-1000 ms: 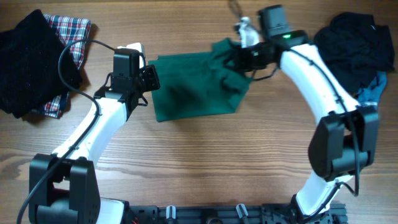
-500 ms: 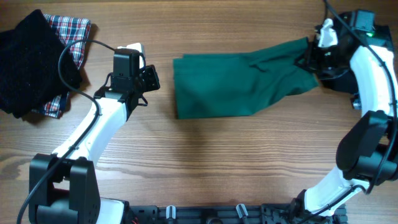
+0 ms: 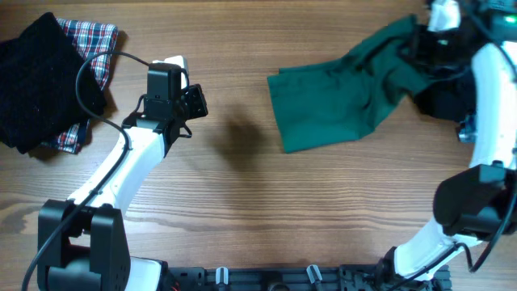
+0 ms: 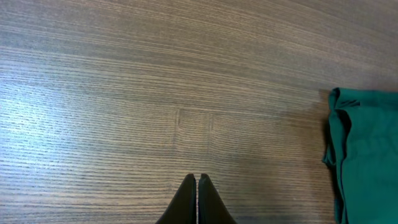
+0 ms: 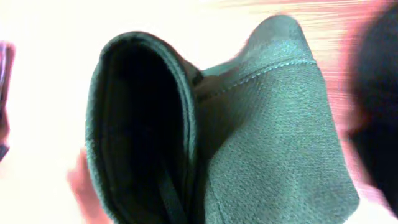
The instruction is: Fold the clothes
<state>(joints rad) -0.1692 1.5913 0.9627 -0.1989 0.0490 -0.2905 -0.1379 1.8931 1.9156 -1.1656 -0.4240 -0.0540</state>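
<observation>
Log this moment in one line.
right end effector: shut on green garment | left end effector: shut, empty | green garment: one end raised

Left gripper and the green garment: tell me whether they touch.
Apart. The left wrist view shows the shut left gripper over bare table, with the green garment lying off to the side and wood between them.

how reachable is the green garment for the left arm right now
Probably yes: only bare table lies between the left end effector and the green garment, whose far end the right end effector grips.
</observation>
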